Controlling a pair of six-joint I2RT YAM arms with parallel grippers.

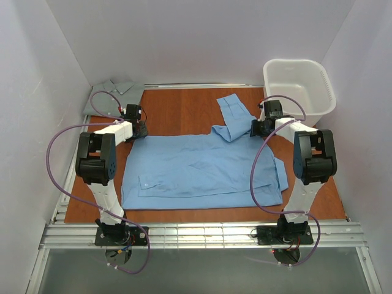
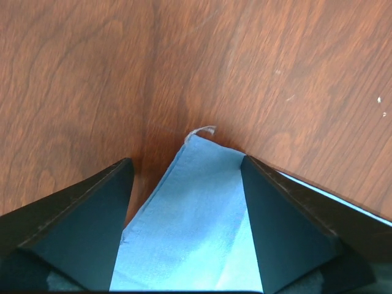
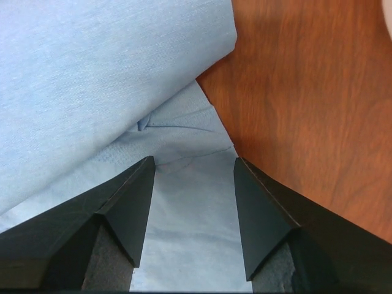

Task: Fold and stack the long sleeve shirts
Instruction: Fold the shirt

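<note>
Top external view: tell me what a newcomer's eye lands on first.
The light sky-blue shirt spread flat across the middle of the wooden table dominates, one sleeve angled toward the far side. The left gripper and right gripper stand open astride its far edge. A white basket stands at the far right corner.

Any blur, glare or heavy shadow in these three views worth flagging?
Top external: even soft light, sharp, no glare on the blue shirt. Left wrist: table grain sharp, a darker shadow band beside the left fingers. Right wrist: cloth weave crisp, the right fingers slightly soft at the bottom edge.
</note>
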